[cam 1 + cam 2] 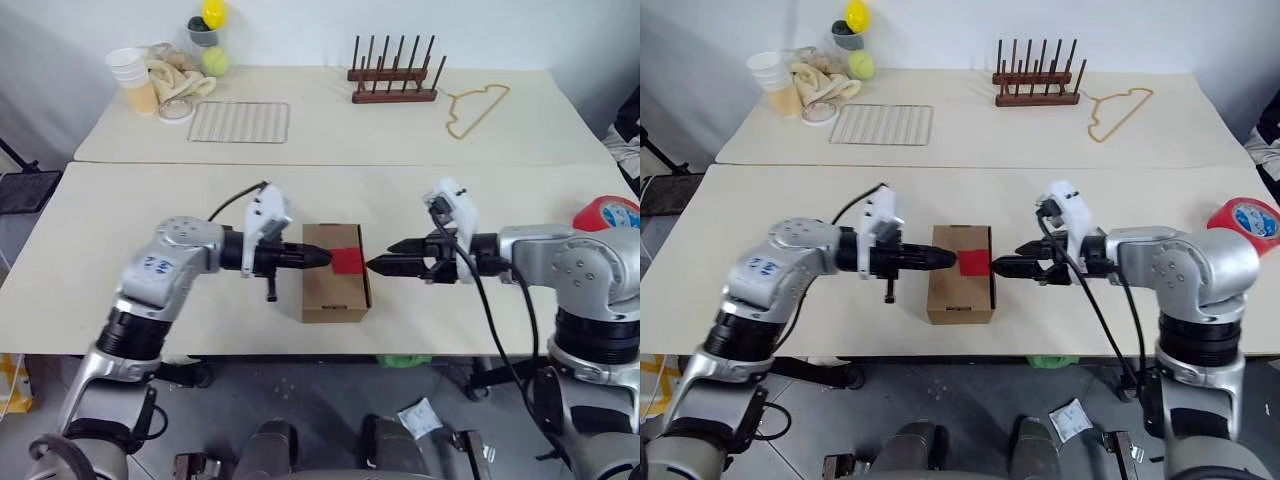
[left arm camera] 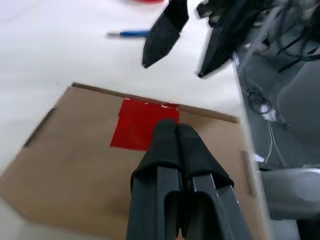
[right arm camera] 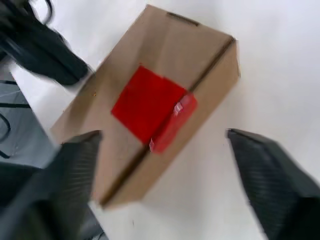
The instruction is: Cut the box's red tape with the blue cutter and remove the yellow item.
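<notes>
While both grippers hover over the box (image 1: 334, 272), neither holds the cutter, but the tape (image 1: 347, 260) is already slit along the box's edge; pushing at it with bare fingertips would likely just slide the light carton across the table (image 1: 90, 260). From the head views, the box sits at the near edge between the arms, its long axis running from the robot toward the far side, tape on the right half of its top. The left gripper (image 1: 322, 256) has its jaws pressed together over the lid; the right gripper (image 1: 385, 266) points in from the other side.

From the left wrist, closed fingers (image 2: 175, 150) lie over the tape's edge, and the cutter (image 2: 129, 34) lies on the table beyond the box, apart from it, its long axis roughly parallel to the taped edge. Which end is its tip I cannot tell.

From the right wrist, the jaws stand wide with nothing between them; the tape is parted at the box's edge, one corner lifting. Reaching for the cutter past the box risks knocking it.
</notes>
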Robot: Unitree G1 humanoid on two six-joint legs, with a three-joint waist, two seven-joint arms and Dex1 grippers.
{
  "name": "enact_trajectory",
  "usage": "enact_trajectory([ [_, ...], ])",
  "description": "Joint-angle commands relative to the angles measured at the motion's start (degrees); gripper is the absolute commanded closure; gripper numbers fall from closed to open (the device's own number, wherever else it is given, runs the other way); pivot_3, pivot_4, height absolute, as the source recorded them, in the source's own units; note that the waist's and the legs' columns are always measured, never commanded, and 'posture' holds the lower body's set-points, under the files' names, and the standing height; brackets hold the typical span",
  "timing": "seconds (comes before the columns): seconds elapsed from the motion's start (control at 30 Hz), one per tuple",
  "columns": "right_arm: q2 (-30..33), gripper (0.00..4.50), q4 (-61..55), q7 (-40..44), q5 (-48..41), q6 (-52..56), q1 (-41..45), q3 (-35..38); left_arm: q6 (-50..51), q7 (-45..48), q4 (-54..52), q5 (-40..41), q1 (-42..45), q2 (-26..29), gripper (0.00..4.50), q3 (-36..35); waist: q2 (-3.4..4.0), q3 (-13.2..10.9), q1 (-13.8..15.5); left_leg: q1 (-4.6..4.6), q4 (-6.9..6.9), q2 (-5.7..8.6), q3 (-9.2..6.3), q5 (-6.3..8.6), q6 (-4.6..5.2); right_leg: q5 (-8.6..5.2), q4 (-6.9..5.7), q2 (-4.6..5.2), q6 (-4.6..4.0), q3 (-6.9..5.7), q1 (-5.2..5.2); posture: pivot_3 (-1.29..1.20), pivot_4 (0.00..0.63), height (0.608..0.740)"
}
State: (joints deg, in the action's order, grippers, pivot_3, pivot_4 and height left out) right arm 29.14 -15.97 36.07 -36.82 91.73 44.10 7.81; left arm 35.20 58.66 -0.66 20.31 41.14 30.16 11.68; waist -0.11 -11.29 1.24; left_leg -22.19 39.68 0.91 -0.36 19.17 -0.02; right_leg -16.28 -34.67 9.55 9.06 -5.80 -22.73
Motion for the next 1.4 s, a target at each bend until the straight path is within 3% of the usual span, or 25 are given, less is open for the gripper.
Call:
enact_trajectory([
  [0.03, -0.36, 0.3, 0.28, -2.15, 0.62, -0.94, 0.51, -0.01, -3.23, -0.47, 0.66, -2.44, 0.82, -0.31, 4.5, 1.05, 0.0, 0.0, 0.0, 0.0, 0.0, 0.01, 0.0, 0.0, 0.0, 0.0, -0.01, 0.0, 0.0, 0.01, -0.02, 0.0, 0.15, 0.74],
  [0.9, 5.55, 0.3, 7.56, -2.38, 2.87, -7.91, -2.42, -7.12, -5.22, 0.74, 3.28, -3.76, -2.16, -0.28, 4.5, 1.03, -0.02, 0.02, 0.06, 0.03, 0.02, -0.01, 0.01, 0.0, 0.0, 0.0, -0.06, 0.0, 0.0, 0.01, 0.0, 0.0, 0.15, 0.74],
  [1.23, 3.37, 0.3, 8.8, -6.3, 4.8, -5.99, 0.48, -9.52, -5.24, 0.47, 3.83, -4.21, -1.65, -0.76, 4.5, 1.36, -0.02, 0.02, 0.0, 0.05, 0.02, -0.02, 0.02, 0.0, 0.0, 0.0, -0.06, 0.0, 0.0, 0.01, 0.0, 0.0, 0.15, 0.74],
  [1.4, 6.08, 0.3, 7.45, -6.39, 7.94, -11.99, -1.23, -13.65, -5.26, 0.27, 3.9, -4.44, -1.8, -0.72, 4.5, 1.44, -0.02, 0.02, 0.07, 0.05, 0.02, -0.01, 0.01, 0.0, 0.0, 0.0, -0.05, 0.0, 0.0, 0.02, 0.0, 0.0, 0.15, 0.74],
])
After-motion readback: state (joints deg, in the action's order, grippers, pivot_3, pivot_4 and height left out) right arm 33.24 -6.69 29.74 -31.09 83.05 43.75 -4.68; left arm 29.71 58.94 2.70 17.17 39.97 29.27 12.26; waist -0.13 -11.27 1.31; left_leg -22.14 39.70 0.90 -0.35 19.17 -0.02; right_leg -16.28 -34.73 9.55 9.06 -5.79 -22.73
